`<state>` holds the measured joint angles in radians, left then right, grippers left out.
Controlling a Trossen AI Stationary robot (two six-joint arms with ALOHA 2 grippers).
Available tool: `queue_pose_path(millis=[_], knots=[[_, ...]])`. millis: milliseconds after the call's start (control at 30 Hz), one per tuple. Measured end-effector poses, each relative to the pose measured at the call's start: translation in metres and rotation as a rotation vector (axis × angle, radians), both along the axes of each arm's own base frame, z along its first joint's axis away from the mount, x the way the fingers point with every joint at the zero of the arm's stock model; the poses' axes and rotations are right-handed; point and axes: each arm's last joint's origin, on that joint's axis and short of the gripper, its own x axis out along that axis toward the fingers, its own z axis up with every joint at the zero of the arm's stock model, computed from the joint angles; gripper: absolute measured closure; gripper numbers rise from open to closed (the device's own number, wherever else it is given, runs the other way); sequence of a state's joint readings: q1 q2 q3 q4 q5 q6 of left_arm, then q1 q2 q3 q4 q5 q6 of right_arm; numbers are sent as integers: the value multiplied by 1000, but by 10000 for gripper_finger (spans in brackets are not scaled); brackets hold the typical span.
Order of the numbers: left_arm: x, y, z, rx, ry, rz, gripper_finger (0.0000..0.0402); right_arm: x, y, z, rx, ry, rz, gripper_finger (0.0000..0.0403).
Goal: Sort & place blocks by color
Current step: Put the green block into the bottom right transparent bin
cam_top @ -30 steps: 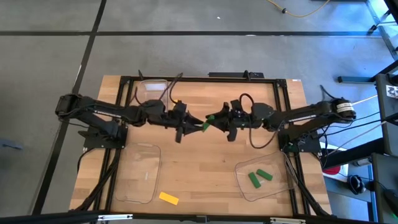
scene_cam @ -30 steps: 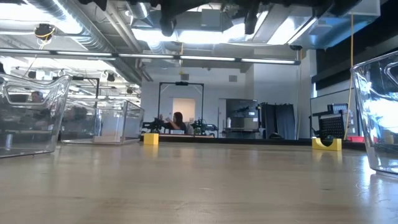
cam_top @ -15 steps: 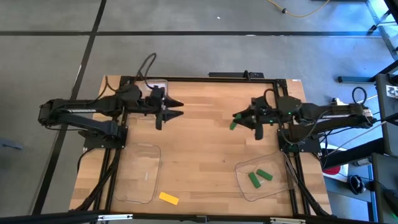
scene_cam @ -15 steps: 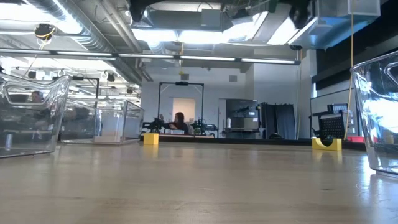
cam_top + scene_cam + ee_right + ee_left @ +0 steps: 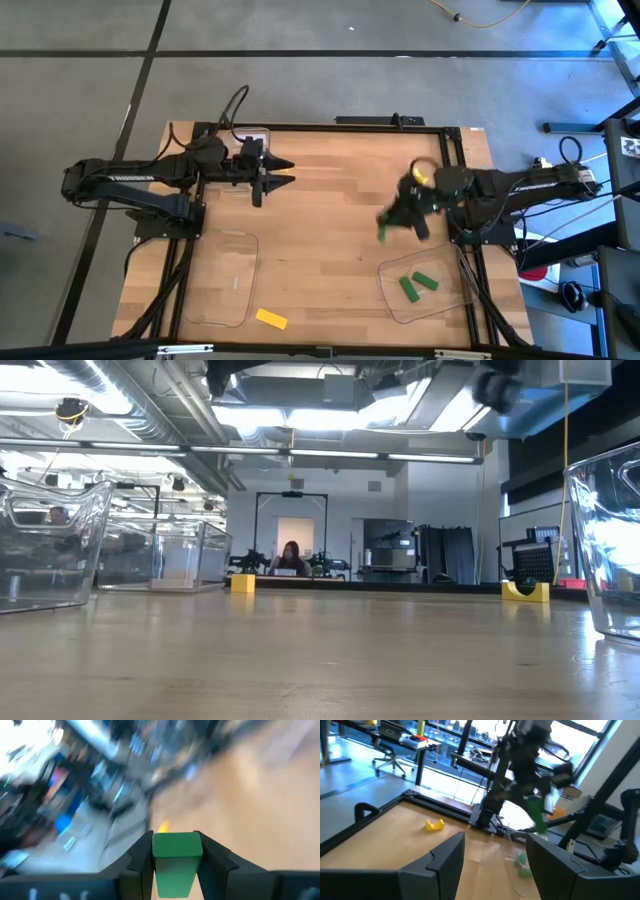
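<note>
My right gripper (image 5: 385, 223) hangs over the table's right half, just on the far side of a clear tray (image 5: 452, 300), shut on a green block (image 5: 381, 230). Two green blocks (image 5: 408, 288) (image 5: 426, 281) lie in that tray. A yellow block (image 5: 271, 319) lies flat on the table near its front edge. My left gripper (image 5: 287, 172) stands open at the far left, level, with nothing between its fingers (image 5: 445, 865). In the left wrist view the held green block (image 5: 536, 815) shows farther off, under the right arm. My right gripper pinches the green block between its two fingers, on two opposite sides (image 5: 156, 855). One end of the block (image 5: 176, 844) stands out past the fingertips. The block is lifted clear of the table.
A second clear tray (image 5: 215, 300) lies at the near left, beside the yellow block, and a third (image 5: 232, 140) at the far left behind my left gripper. A black frame (image 5: 300, 126) runs along the table's edges. In the low view, tray walls (image 5: 50, 540) (image 5: 610, 550) stand at both sides.
Both grippers met at the table's middle around the green block, then drew apart. My left gripper has gone toward the left edge without the block and now keeps still. My right gripper has carried the block toward the right edge, then toward the near tray, tipping downward.
</note>
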<state>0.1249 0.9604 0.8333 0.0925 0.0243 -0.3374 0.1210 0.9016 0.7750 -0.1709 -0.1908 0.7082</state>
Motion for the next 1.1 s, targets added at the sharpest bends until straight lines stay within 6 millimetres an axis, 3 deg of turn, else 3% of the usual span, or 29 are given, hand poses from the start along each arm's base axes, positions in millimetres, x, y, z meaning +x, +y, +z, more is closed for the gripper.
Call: queue_pose_path(millis=[233,433,633,1100], knots=[[0,1,0,1,4,42,199,-18,70,-25,253,390,284,293],[0,3,0,1,3,55,199,-39,116,-58,262,749,204,293],[0,5,0,10,3,102,199,-44,130,-100,83,1038,82,293],[0,4,3,4,-27,102,199,-34,137,-145,-402,1068,422,293]])
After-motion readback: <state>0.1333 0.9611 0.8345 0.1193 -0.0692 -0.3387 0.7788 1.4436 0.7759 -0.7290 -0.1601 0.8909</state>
